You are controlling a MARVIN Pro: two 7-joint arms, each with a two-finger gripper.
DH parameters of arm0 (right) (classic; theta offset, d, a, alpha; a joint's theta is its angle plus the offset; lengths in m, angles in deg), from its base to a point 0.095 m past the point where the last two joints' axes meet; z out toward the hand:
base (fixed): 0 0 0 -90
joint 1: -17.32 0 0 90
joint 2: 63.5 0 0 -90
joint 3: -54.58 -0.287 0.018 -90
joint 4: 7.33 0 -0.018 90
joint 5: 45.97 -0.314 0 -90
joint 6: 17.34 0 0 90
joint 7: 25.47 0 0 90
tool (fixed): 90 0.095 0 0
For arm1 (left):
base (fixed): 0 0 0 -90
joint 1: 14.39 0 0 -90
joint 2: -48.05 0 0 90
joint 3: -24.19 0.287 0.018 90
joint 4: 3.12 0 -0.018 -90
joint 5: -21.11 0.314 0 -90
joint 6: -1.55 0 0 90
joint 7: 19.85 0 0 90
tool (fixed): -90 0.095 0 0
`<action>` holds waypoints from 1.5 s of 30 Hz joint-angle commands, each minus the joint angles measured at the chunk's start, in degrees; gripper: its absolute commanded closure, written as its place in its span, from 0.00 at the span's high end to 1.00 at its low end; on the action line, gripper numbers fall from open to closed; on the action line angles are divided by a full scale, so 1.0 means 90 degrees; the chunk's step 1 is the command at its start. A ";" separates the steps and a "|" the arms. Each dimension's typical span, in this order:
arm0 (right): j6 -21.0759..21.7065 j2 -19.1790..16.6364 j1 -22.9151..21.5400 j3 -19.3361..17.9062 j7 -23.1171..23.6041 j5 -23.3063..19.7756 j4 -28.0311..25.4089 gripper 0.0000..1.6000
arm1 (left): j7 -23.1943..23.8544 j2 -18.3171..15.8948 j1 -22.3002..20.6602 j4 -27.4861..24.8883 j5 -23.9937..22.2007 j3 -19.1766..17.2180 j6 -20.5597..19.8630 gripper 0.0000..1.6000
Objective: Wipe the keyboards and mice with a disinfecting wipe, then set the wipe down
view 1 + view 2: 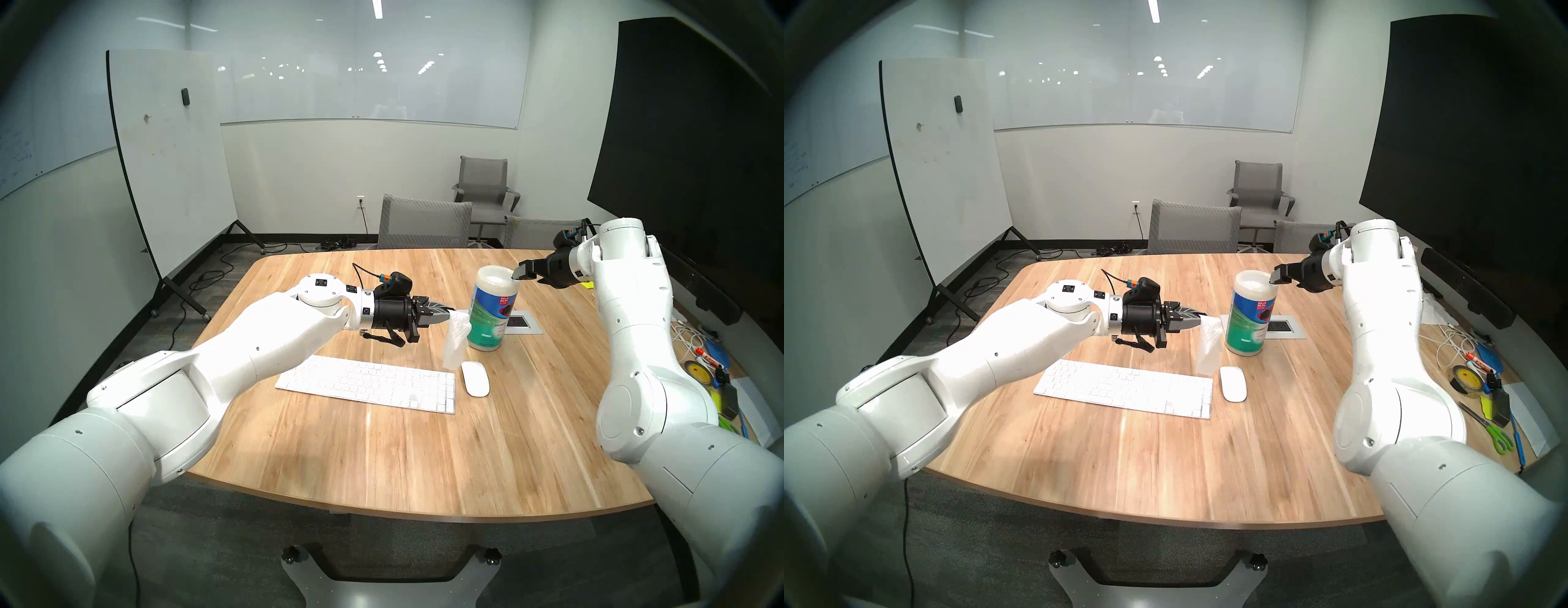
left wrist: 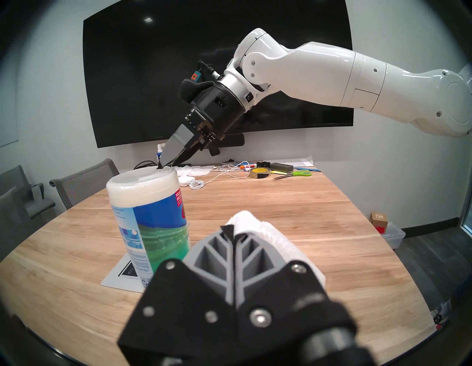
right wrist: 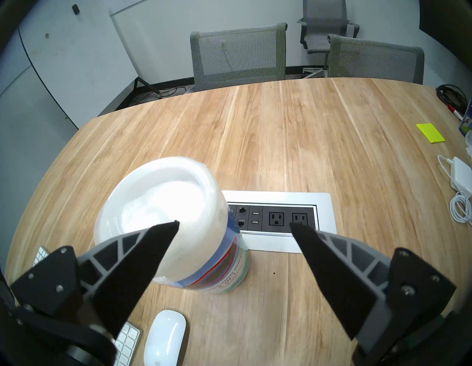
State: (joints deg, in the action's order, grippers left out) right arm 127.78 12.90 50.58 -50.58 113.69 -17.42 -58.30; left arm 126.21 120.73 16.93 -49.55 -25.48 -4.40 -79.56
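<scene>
The white keyboard lies flat on the wooden table, with the white mouse just to its right. My left gripper is shut on the top of the white disinfecting wipe. The wipe hangs down above the keyboard's far right corner, close beside the wipe canister. In the left wrist view the wipe bunches behind my shut fingertips. My right gripper is open, with one fingertip over the canister's white lid and the other off to its side.
A power outlet panel is set into the table behind the canister. Tape, scissors, cables and pens clutter the table's right edge. Grey chairs stand at the far side, a whiteboard at the left, a dark screen at the right.
</scene>
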 commanded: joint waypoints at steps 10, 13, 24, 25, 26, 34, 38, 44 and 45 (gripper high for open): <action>-0.0013 0.0012 -0.0322 -0.0044 0.0033 -0.0029 -0.0112 1.00 | 0.0028 0.0027 -0.0121 -0.0089 -0.0041 -0.0067 0.0024 0.00; -0.0013 -0.0052 -0.0398 -0.0013 0.0181 -0.0042 -0.0145 1.00 | 0.0030 0.0029 -0.0122 -0.0085 -0.0040 -0.0068 0.0026 0.00; -0.0013 -0.0329 -0.0684 0.0078 0.0496 -0.0068 -0.0018 1.00 | 0.0040 0.0032 -0.0122 -0.0078 -0.0039 -0.0070 0.0029 0.00; -0.0013 -0.0371 -0.0708 0.0107 0.0539 -0.0077 -0.0009 1.00 | 0.0041 0.0032 -0.0122 -0.0077 -0.0039 -0.0070 0.0030 0.00; -0.0013 -0.0400 -0.0727 0.0121 0.0571 -0.0085 -0.0004 1.00 | 0.0041 0.0032 -0.0122 -0.0077 -0.0038 -0.0070 0.0030 0.00; -0.0013 -0.0769 -0.0651 0.0460 0.0718 -0.0457 -0.0237 1.00 | 0.0044 0.0034 -0.0122 -0.0072 -0.0037 -0.0069 0.0033 0.00; -0.0013 -0.0962 -0.0567 0.0592 0.0740 -0.0667 -0.0433 1.00 | 0.0045 0.0035 -0.0122 -0.0069 -0.0035 -0.0068 0.0035 0.00; -0.0070 -0.1267 -0.0372 0.0832 0.0701 -0.1121 -0.0747 1.00 | 0.0047 0.0036 -0.0122 -0.0067 -0.0033 -0.0067 0.0038 0.00; -0.0103 -0.1331 -0.0329 0.0881 0.0732 -0.1207 -0.0789 1.00 | 0.0048 0.0036 -0.0122 -0.0066 -0.0033 -0.0067 0.0038 0.00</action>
State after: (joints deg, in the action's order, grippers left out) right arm 127.74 5.24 47.01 -44.66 114.19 -23.86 -61.27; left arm 126.67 120.76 16.93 -49.61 -25.49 -4.37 -79.31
